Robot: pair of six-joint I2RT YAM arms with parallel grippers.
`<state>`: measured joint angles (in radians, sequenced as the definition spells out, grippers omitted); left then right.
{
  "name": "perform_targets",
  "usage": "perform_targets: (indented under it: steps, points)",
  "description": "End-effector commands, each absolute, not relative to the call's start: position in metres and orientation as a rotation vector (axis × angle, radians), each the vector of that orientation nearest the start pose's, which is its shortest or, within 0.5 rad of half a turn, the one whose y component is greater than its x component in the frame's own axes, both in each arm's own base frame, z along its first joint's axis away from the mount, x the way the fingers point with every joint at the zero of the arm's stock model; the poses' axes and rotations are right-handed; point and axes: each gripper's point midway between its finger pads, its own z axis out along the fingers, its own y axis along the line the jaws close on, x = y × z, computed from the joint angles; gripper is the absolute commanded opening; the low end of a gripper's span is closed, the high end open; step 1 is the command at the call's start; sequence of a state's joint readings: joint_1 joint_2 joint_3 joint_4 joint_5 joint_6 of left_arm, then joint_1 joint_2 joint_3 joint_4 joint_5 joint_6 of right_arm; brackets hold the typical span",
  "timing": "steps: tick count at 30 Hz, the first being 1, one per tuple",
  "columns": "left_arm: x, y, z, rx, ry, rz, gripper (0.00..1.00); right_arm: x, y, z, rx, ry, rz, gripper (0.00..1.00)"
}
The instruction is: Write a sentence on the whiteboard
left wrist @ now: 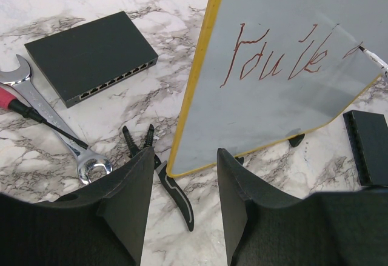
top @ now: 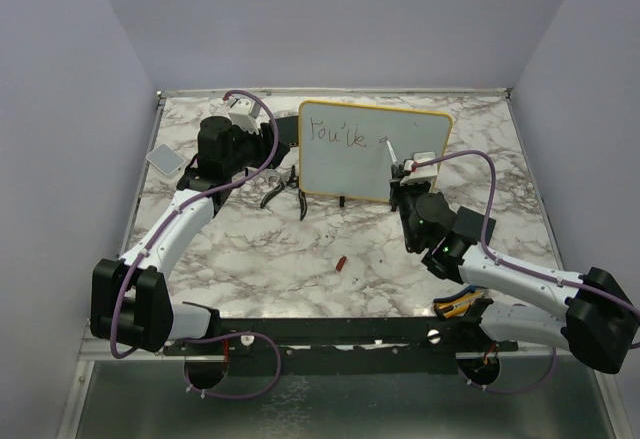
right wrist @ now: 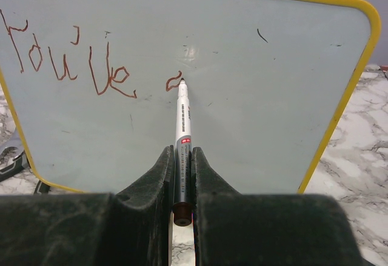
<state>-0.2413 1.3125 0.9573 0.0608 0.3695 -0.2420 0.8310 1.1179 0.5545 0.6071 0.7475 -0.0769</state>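
Observation:
The whiteboard (top: 370, 159) with its yellow frame stands upright at the back middle of the table. The sentence (top: 335, 136) reads "You've" in red-brown marker, plus one small new stroke. My right gripper (top: 407, 171) is shut on a white marker (right wrist: 183, 120), whose tip touches the board (right wrist: 254, 114) just right of the words (right wrist: 66, 66). My right gripper (right wrist: 183, 157) holds the marker near its back end. My left gripper (left wrist: 185, 154) is open and empty, well above the table at the board's lower left corner (left wrist: 182, 157). In the top view it (top: 248, 149) is left of the board.
A black box (left wrist: 91, 54), a wrench (left wrist: 48, 120), a red-handled screwdriver (left wrist: 18, 105) and pliers (left wrist: 167, 178) lie left of the board. A grey pad (top: 165, 159) lies at the far left. A small red cap (top: 342, 262) lies mid-table.

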Motion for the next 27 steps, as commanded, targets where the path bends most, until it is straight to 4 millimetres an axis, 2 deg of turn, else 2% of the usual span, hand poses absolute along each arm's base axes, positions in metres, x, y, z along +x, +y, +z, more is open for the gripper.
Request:
perform_targets:
  steps: [1,5,18,23,27]
  points:
    - [0.386,-0.164,0.241,0.258,1.852,-0.651,0.48,0.326,0.169,0.258,-0.054,1.492,0.021,0.01]
    - [0.387,-0.164,0.241,0.256,1.853,-0.650,0.48,0.327,0.170,0.250,-0.059,1.513,0.012,0.01]
    - [0.387,-0.164,0.242,0.258,1.849,-0.650,0.48,0.317,0.174,0.200,-0.057,1.656,0.075,0.01]
    - [0.387,-0.164,0.242,0.256,1.851,-0.651,0.48,0.319,0.186,0.193,-0.088,1.673,0.116,0.01]
    - [0.386,-0.164,0.242,0.258,1.849,-0.651,0.48,0.322,0.196,0.196,-0.103,1.664,0.151,0.01]
